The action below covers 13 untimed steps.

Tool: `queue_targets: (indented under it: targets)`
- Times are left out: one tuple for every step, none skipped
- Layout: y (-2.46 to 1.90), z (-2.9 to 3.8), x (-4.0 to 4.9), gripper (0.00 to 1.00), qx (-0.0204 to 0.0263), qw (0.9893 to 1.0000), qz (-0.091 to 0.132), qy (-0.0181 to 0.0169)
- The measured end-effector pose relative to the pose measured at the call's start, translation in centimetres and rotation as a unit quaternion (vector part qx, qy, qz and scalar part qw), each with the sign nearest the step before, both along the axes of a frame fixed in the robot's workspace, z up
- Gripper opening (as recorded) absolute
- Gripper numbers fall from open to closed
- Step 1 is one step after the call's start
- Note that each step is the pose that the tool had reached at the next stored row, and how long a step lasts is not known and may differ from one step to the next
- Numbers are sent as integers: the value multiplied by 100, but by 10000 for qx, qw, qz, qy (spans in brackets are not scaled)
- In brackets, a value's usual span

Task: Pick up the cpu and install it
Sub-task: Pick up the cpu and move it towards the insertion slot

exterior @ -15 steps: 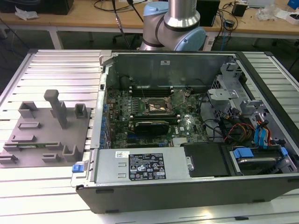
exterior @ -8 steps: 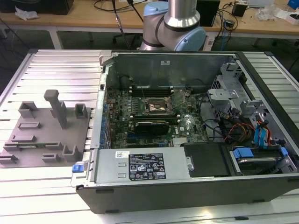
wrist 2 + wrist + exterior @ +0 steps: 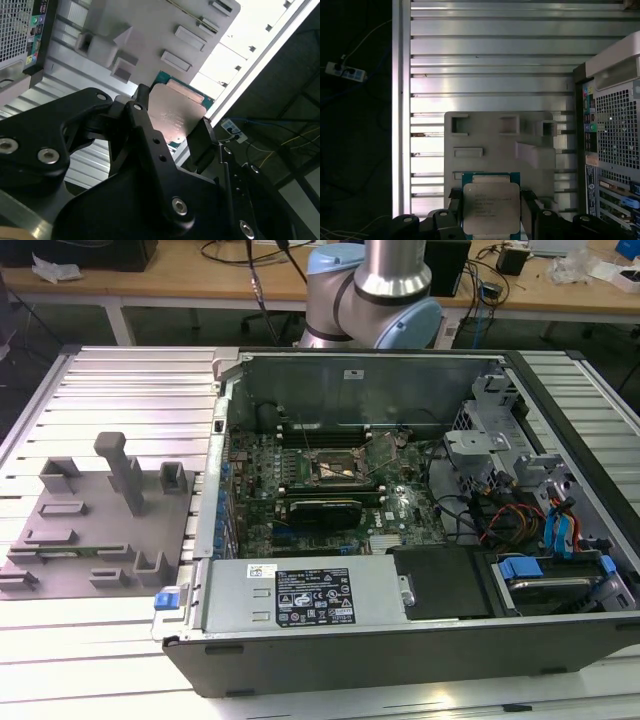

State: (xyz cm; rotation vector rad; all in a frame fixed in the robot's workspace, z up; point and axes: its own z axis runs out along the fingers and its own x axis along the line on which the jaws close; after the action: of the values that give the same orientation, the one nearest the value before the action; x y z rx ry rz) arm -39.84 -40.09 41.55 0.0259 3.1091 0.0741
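In the exterior view, the open computer case [image 3: 400, 652] lies on the slatted counter [image 3: 130, 390]. The grey fixture plate [image 3: 100, 515] sits just beside it toward the exterior view's left, and the arm [image 3: 375, 290] stands behind the case. In the second wrist view, the tool [image 3: 172, 120] clamps the cpu [image 3: 172, 112] by two opposite edges, above the fixture plate [image 3: 150, 25]. In the first wrist view, the held cpu [image 3: 491, 207] overlaps the plate's [image 3: 495, 145] near edge, with the case's perforated rear panel [image 3: 615, 125] near by.

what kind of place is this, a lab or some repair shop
Probably a robotics lab or test bench: an open computer case lies on a slatted metal table, a robot arm rises beyond it, and cable-strewn wooden benches line the back. The gripper is shut on the cpu.
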Motion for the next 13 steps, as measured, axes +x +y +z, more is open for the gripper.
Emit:
queue_targets:
  targets:
    - [0,0,16,55,0,10000,0,0]
    - [0,0,53,55,0,10000,0,0]
    - [0,0,74,55,0,10000,0,0]
    - [0,0,99,55,0,10000,0,0]
    - [0,0,140,55,0,10000,0,0]
    - [0,0,168,55,0,10000,0,0]
    - [0,0,189,55,0,10000,0,0]
    - [0,0,236,55,0,10000,0,0]
    - [0,0,264,55,0,10000,0,0]
    - [0,0,286,55,0,10000,0,0]
    - [0,0,313,55,0,10000,0,0]
    - [0,0,334,55,0,10000,0,0]
    - [0,0,370,55,0,10000,0,0]
